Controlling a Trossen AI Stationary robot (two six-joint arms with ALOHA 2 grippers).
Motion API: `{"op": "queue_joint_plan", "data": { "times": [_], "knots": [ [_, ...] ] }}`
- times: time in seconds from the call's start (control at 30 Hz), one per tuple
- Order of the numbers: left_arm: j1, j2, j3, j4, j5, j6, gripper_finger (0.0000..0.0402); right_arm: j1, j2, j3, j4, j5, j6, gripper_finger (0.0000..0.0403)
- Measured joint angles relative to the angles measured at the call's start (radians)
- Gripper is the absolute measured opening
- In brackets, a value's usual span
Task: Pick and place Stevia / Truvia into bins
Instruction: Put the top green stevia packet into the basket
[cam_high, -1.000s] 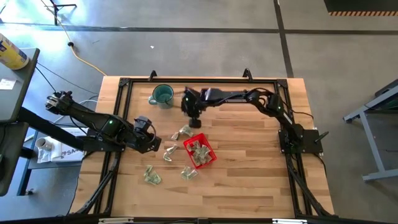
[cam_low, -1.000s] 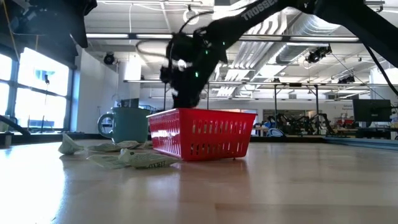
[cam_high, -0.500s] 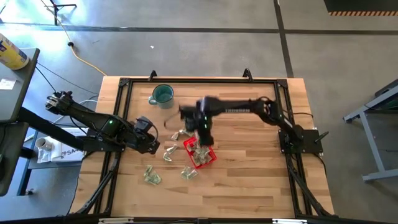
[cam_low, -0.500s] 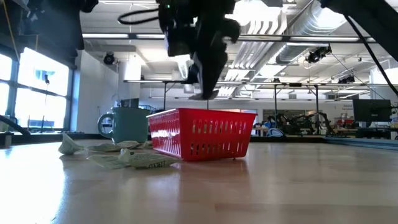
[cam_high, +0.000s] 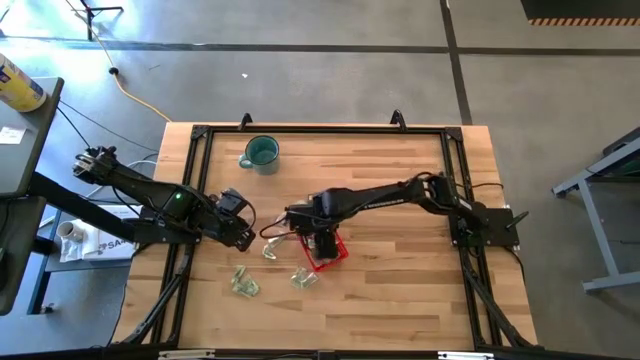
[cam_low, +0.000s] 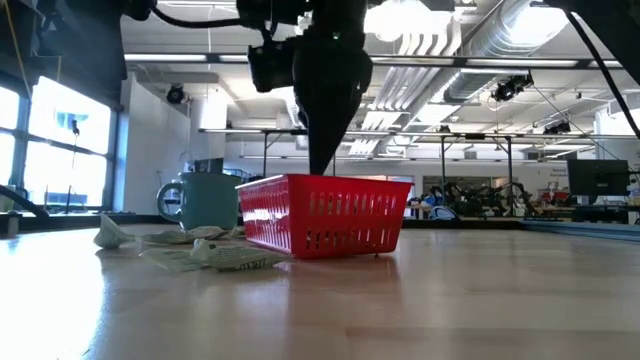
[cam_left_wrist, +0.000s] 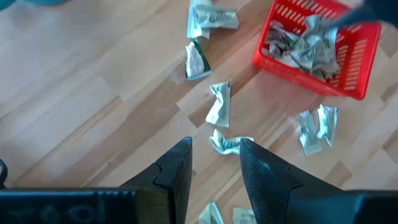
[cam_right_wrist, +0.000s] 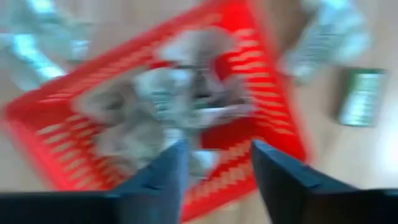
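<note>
The red bin (cam_high: 336, 250) stands mid-table with several crumpled Stevia sachets (cam_left_wrist: 305, 46) in it. My right gripper (cam_right_wrist: 214, 168) hangs open just above the bin (cam_low: 325, 215), fingers pointing down, with only the sachets (cam_right_wrist: 180, 93) lying in the bin showing between them. Loose sachets (cam_high: 245, 283) lie flat on the wood left of and in front of the bin (cam_left_wrist: 219, 102). My left gripper (cam_left_wrist: 214, 165) waits open to the bin's left (cam_high: 243, 228), above one sachet (cam_left_wrist: 229, 144) and touching nothing.
A teal mug (cam_high: 262, 152) stands at the far left of the table (cam_low: 205, 200). More sachets lie near the bin's near corner (cam_high: 305, 277). Bare wood stretches over the right and near parts of the table (cam_high: 400, 290).
My right gripper has swung from the far side of the table, beside the mug, toward the near edge and now hangs over the red bin with its fingers pointing down into it.
</note>
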Motion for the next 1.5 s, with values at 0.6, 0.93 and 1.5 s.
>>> {"op": "queue_joint_plan", "data": {
  "times": [0.6,0.93,1.5],
  "knots": [
    [0.125,0.0,-0.187,0.296,0.153,0.15,0.0168,-0.212,-0.31,-0.341,0.138,0.07,-0.027,0.0278],
    [0.209,-0.012,-0.19,0.323,0.133,0.101,0.0168,-0.266,-0.238,-0.529,0.687,-0.023,-0.272,0.0275],
    [0.309,-0.013,-0.19,0.312,0.154,0.102,0.0168,-0.304,-0.08,-0.527,0.777,-0.121,-0.25,0.0275]
  ]
}}
